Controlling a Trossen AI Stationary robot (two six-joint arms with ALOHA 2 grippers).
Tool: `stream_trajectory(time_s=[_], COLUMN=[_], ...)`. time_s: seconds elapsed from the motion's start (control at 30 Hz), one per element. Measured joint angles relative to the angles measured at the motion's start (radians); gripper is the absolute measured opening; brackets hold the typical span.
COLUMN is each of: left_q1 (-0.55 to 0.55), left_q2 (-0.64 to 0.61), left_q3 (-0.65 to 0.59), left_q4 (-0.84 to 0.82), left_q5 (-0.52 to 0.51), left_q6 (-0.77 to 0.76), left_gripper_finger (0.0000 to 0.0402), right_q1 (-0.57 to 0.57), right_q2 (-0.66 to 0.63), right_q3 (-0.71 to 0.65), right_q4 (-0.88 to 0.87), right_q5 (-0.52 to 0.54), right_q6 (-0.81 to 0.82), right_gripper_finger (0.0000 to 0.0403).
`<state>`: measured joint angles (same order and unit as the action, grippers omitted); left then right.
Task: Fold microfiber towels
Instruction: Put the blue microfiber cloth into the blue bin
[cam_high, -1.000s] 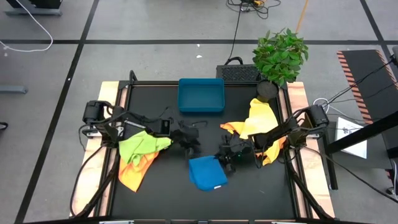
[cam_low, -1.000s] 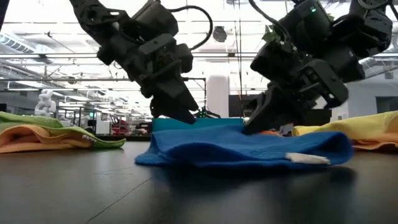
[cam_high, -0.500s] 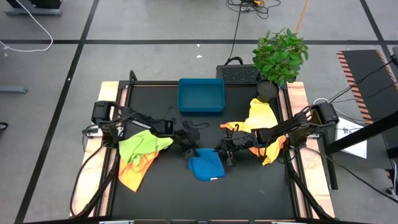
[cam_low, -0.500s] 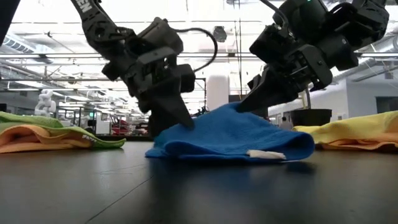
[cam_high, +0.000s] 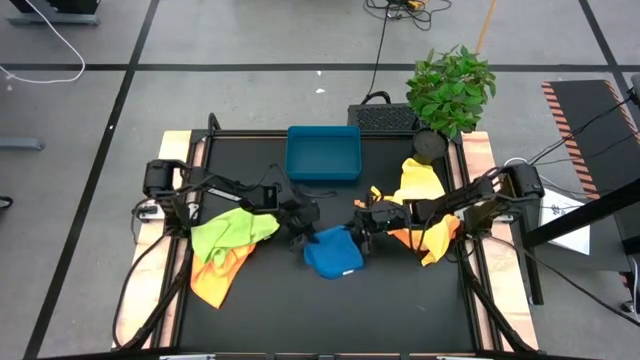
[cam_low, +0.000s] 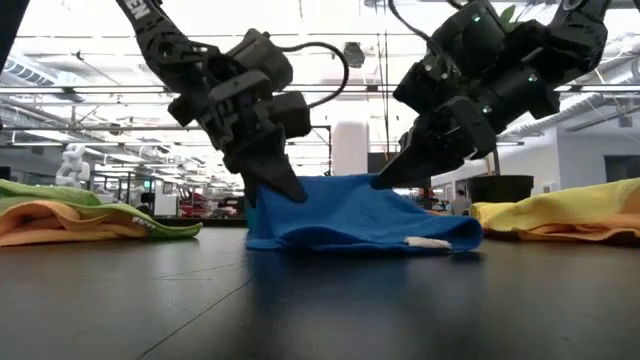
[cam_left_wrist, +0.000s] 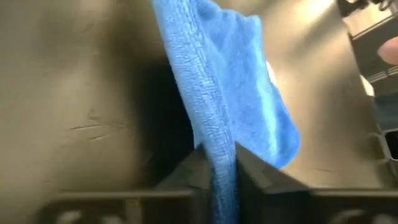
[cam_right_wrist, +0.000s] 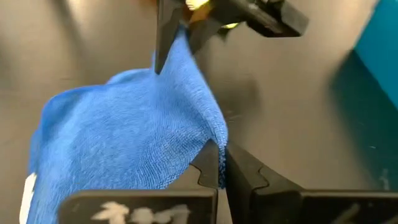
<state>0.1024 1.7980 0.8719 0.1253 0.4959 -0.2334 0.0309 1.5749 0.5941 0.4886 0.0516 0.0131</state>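
A blue microfiber towel lies bunched at the table's middle, its white tag toward the near side. Its far edge is raised between my two grippers. My left gripper is shut on the far left corner. My right gripper is shut on the far right corner. Most of the towel rests on the table below them. My left gripper pinches the blue towel's hemmed edge at its far left corner between its two fingers, slanting down from the table's left. The corner is lifted; the cloth slopes down from it onto the table. My right gripper pinches the towel's far right corner between its two fingers, slanting down from the table's right. That corner is raised off the table, and the cloth sags slightly between the two grippers.
A rigid blue tray stands at the far middle. Lime green and orange towels lie piled at the left. Yellow and orange ones lie at the right. A potted plant stands at the far right corner.
My right gripper has gone up and toward the far edge with the towel's right corner, drawing the cloth off the table and toward the tray. My left gripper has come down onto the left corner and shut on it. The flat towel is now bunched, its far edge raised.
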Motion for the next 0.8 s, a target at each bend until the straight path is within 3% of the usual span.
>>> stream_trajectory(time_s=[0.23, 0.67, 0.8], left_q1=[0.069, 0.265, 0.320], left_q2=[-0.075, -0.306, -0.302], left_q3=[0.018, 0.258, 0.328], left_q4=[-0.098, -0.486, -0.551], left_q5=[-0.028, -0.337, -0.356], left_q6=[0.070, 0.349, 0.409], left_gripper_finger=[0.0007, 0.0005, 0.0008], right_q1=[-0.093, -0.294, -0.345], right_q2=[0.000, -0.023, -0.068], right_q3=[0.041, 0.270, 0.302], right_q4=[0.000, -0.093, -0.119], right_q5=[0.000, 0.057, 0.057], right_q6=[-0.048, -0.187, -0.215], right_gripper_finger=[0.0000, 0.0000, 0.0000])
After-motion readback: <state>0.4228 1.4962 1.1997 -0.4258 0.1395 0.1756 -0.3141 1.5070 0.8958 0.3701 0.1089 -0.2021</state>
